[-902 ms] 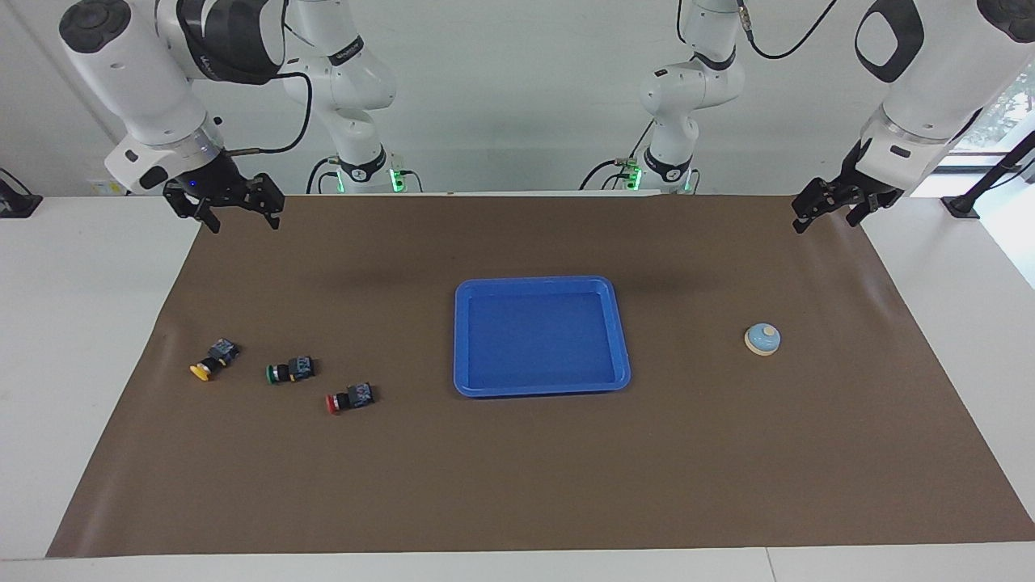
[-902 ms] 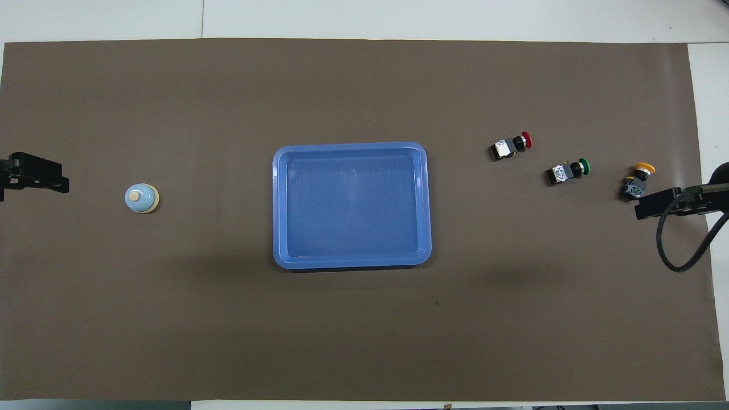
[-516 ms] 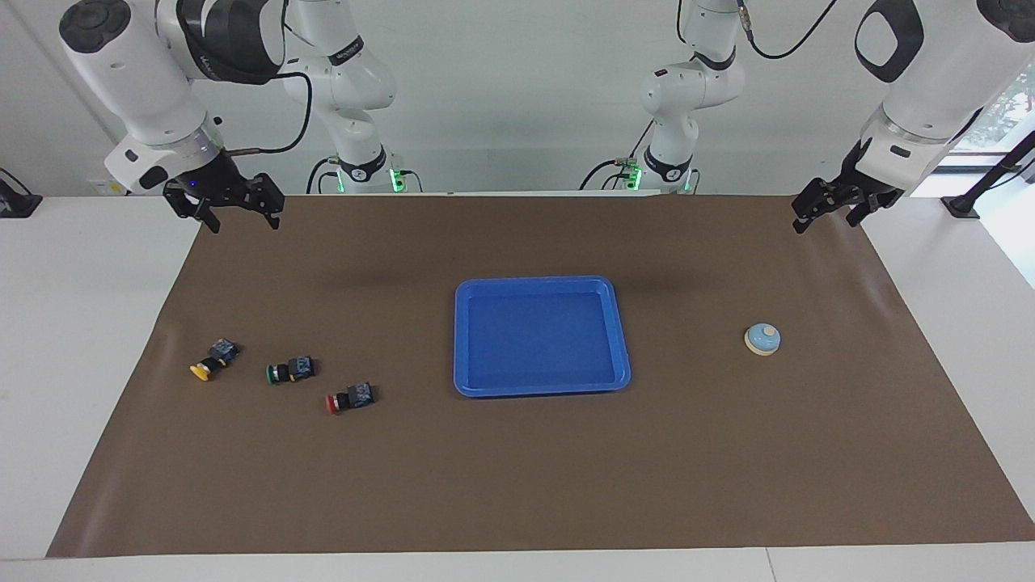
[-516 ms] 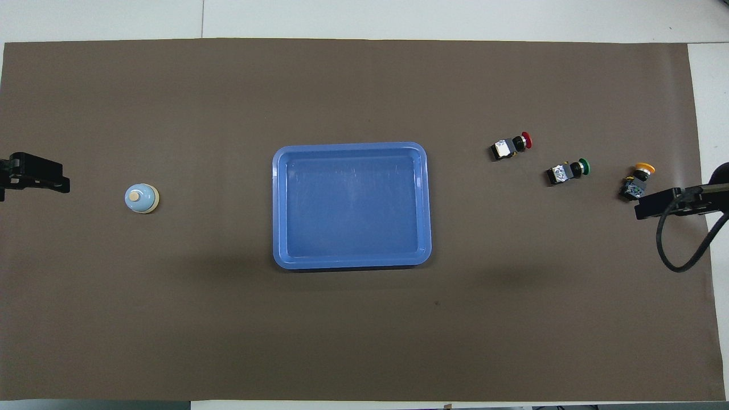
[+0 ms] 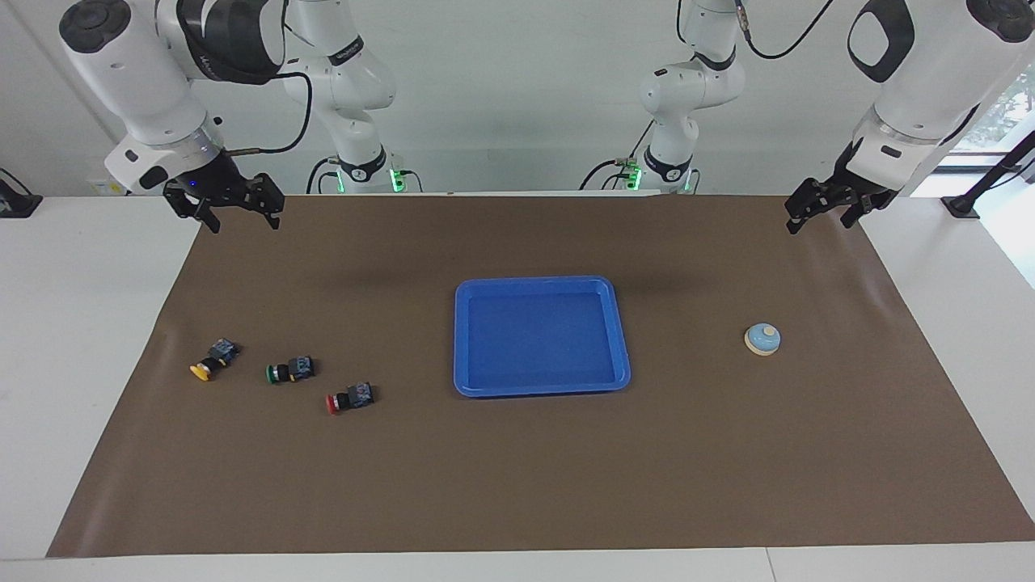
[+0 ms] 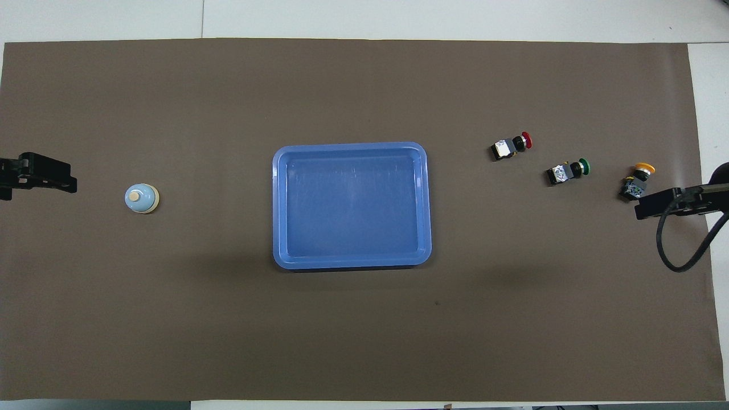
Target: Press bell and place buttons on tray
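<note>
Facing view: left gripper (image 5: 818,215) up over the mat's edge, fingers apart, holding nothing; right gripper (image 5: 225,207) waits, fingers apart, holding nothing | tip: come straight down on the bell's (image 5: 762,339) knob | Overhead view: tray (image 6: 279,205) has nothing in it; 3 buttons (image 6: 566,172) beside tray, toward the right arm's end; bell at the left arm's end

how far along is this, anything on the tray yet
Nothing looks done: the shallow blue plastic tray holds nothing. The yellow-capped, green-capped and red-capped push-button switches lie on the brown mat toward the right arm's end. Neither the open left gripper nor the open right gripper holds anything. The light-blue dome bell stands untouched. Everything remains.
</note>
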Available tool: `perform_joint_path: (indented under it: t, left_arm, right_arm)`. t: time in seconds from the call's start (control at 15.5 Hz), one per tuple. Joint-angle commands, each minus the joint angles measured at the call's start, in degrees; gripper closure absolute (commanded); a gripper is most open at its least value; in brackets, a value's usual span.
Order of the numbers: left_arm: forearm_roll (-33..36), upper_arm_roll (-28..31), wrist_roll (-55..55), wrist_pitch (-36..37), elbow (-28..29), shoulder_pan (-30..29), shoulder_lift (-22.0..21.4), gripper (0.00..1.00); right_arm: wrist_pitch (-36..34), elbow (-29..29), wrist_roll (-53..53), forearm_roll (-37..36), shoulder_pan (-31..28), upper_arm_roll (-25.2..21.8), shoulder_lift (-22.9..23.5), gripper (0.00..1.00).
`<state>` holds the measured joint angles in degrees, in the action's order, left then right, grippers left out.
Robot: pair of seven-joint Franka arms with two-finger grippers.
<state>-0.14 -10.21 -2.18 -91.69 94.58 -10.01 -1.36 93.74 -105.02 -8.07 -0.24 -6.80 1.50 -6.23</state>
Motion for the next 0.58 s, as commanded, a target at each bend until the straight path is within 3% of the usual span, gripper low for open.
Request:
perform_joint_path:
  t: [0.0, 0.13, 0.26, 0.52]
  left_arm:
    - [-0.3, 0.27, -0.11, -3.14, 1.13, -0.01, -0.75, 0.41]
    - [-0.3, 0.36, -0.11, -2.97, 1.22, -0.28, -0.75, 0.64]
    - [-0.3, 0.45, -0.46, -2.79, 1.3, -0.45, -0.49, 1.0]
    - [-0.3, 0.71, -0.11, -6.83, 4.73, -0.45, -0.22, 1.0]
  right_arm:
    - [-0.22, -1.24, -1.25, 0.59, -0.59, 0.26, -1.32, 0.0]
    - [-0.22, -1.24, -1.25, 0.59, -0.59, 0.35, -1.32, 0.0]
    - [-0.22, -1.24, -1.25, 0.59, -0.59, 0.35, -1.32, 0.0]
    - [-0.22, -1.24, -1.16, 0.59, -0.59, 0.35, -1.32, 0.0]
